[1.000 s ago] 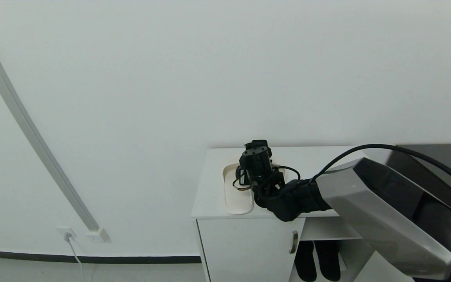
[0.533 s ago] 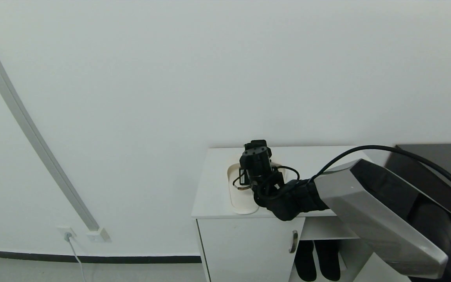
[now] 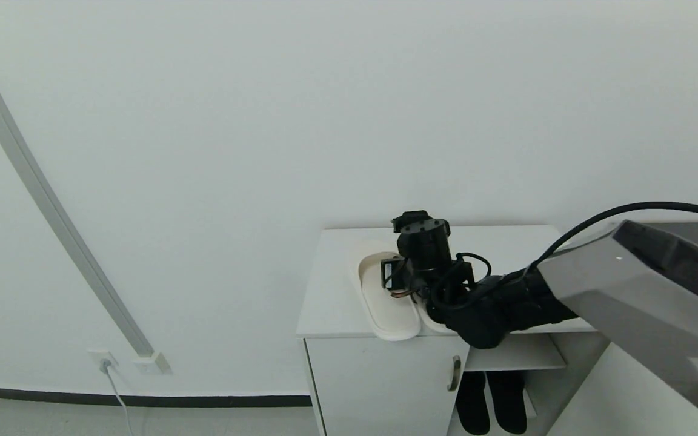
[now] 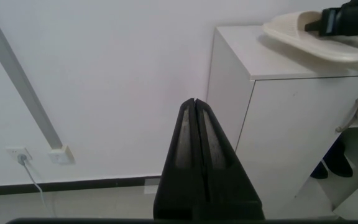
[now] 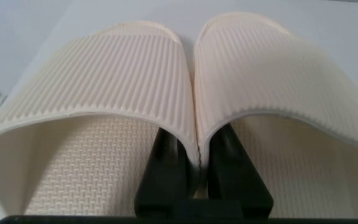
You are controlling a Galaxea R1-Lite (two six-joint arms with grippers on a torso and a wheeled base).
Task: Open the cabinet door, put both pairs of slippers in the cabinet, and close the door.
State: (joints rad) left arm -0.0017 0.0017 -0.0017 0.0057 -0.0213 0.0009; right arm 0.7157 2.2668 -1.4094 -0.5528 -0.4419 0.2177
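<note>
A pair of cream slippers (image 3: pixel 385 303) is held just above the white cabinet's top (image 3: pixel 331 297), with one end sticking out over the front edge. My right gripper (image 3: pixel 402 283) is shut on the two adjoining inner strap edges (image 5: pixel 194 134), pinching both slippers (image 5: pixel 123 81) together. A pair of black slippers (image 3: pixel 489 402) stands in the open lower compartment on the right. The left door (image 3: pixel 379 387) with its handle (image 3: pixel 455 373) is closed. My left gripper (image 4: pixel 194 140) is shut on nothing, low beside the cabinet (image 4: pixel 278 124), and from there the cream slippers (image 4: pixel 309 37) show.
A white wall rises behind the cabinet. A grey cable duct (image 3: pixel 52 212) slants down it to a socket with a plugged cord (image 3: pixel 105 365). A shelf (image 3: pixel 509 360) divides the open compartment.
My right gripper has moved right and toward the cabinet's front, and has closed on the cream slippers and lifted them slightly.
</note>
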